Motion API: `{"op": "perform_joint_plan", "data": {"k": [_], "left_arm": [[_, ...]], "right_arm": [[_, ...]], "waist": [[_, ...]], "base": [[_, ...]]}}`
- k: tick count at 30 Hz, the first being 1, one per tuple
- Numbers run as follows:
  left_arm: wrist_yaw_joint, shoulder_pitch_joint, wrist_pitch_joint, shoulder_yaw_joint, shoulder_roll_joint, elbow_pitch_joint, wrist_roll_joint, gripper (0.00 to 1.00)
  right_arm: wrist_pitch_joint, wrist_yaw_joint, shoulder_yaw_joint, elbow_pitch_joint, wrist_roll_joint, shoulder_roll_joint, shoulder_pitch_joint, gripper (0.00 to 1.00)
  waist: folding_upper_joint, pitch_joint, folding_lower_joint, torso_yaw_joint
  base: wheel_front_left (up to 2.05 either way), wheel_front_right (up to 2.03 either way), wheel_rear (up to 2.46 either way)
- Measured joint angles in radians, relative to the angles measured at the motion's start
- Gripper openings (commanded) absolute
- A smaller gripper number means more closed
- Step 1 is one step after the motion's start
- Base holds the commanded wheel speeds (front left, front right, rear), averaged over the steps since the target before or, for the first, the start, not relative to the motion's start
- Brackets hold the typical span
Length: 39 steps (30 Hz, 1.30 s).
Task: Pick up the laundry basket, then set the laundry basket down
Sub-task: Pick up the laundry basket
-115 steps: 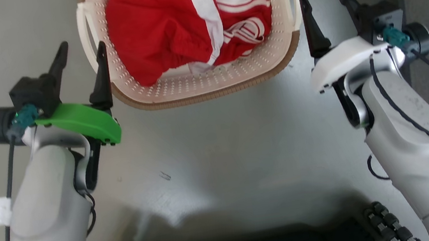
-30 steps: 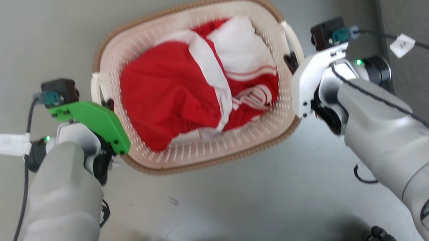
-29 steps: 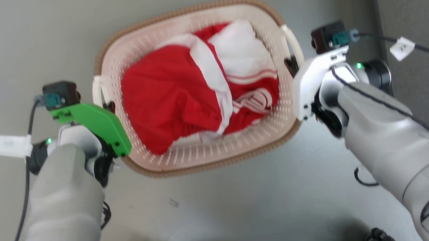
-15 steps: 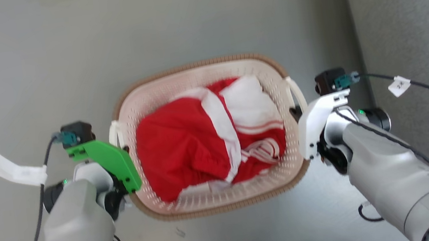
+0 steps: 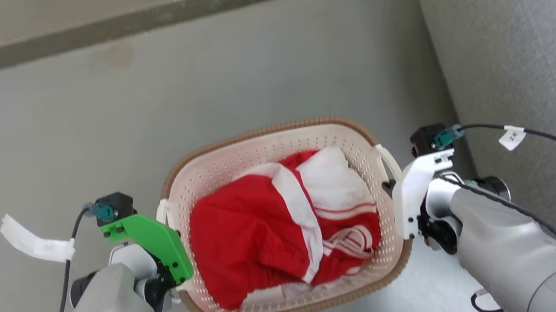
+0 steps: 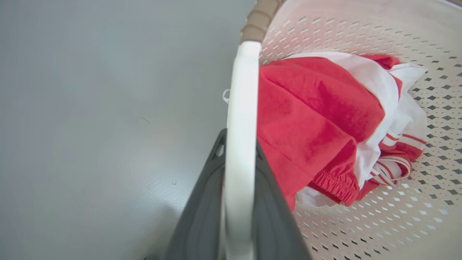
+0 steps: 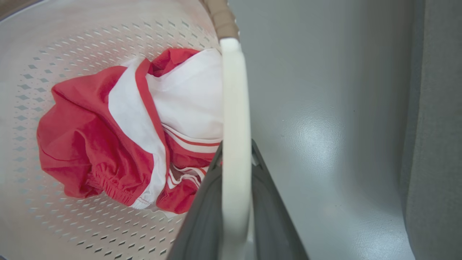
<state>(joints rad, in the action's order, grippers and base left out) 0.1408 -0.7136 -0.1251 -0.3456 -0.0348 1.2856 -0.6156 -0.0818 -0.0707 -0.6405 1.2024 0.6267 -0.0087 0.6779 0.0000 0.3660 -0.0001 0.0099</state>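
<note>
Across the whole head view spreads a grey floor (image 5: 272,71), bounded at its far edge by a dark skirting strip (image 5: 157,11) and at its right edge by a grey upholstered piece of furniture (image 5: 520,38). Toward the near edge of the floor, well apart from the skirting and near the upholstered piece, sits the laundry basket (image 5: 236,161), cream-white and perforated with a brown woven-look rim, its long sides running left to right. Whether its base touches the floor cannot be told. Inside it lies a crumpled red and white garment (image 5: 247,246), red mostly on the left, white with thin red stripes on the right. Two pale forearms come up from the bottom corners, one on each short side of the basket. The left gripper (image 6: 239,141), under a green cover (image 5: 152,242), has its jaws drawn in tight on the basket's white left handle (image 6: 240,108), one dark finger (image 6: 202,202) pressed on each face of the loop. The right gripper (image 7: 235,146), under a white cover (image 5: 414,191), has its jaws clamped the same way on the right handle (image 7: 234,108), a dark finger (image 7: 270,209) on either side and touching it. A white tag (image 5: 34,242) hangs on the left arm's cable, and a smaller tag (image 5: 512,136) on the right arm's cable.
</note>
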Motion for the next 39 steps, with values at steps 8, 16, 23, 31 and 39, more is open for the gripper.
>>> {"op": "perform_joint_plan", "data": {"k": [8, 16, 23, 31, 39], "left_arm": [[0.0, 0.04, -0.042, -0.001, 0.0, 0.002, -0.006, 0.0], [-0.001, 0.079, -0.078, -0.007, -0.001, 0.004, -0.007, 0.0], [-0.006, 0.114, -0.105, -0.011, -0.002, 0.005, -0.008, 0.0], [-0.017, 0.163, -0.13, -0.013, -0.004, 0.006, -0.015, 0.0], [-0.026, 0.205, -0.149, -0.014, -0.005, 0.007, -0.033, 0.0]], "right_arm": [[-0.041, -0.009, -0.014, 0.004, 0.028, 0.0, -0.04, 0.0], [-0.074, -0.017, -0.022, 0.01, 0.051, 0.001, -0.084, 0.0], [-0.091, -0.025, -0.025, 0.013, 0.065, 0.004, -0.129, 0.0], [-0.113, -0.026, -0.035, 0.016, 0.093, 0.007, -0.181, 0.0], [-0.132, -0.026, -0.044, 0.018, 0.104, 0.008, -0.221, 0.0]], "waist": [[0.0, -0.087, 0.0, -0.003], [0.0, -0.171, 0.0, -0.011], [0.0, -0.229, 0.0, -0.016], [0.0, -0.29, 0.0, -0.022], [0.0, -0.339, 0.0, -0.024]], "base": [[0.0, 0.0, 0.0], [0.0, 0.0, 0.0], [0.0, 0.0, 0.0], [0.0, 0.0, 0.0], [0.0, 0.0, 0.0]]}}
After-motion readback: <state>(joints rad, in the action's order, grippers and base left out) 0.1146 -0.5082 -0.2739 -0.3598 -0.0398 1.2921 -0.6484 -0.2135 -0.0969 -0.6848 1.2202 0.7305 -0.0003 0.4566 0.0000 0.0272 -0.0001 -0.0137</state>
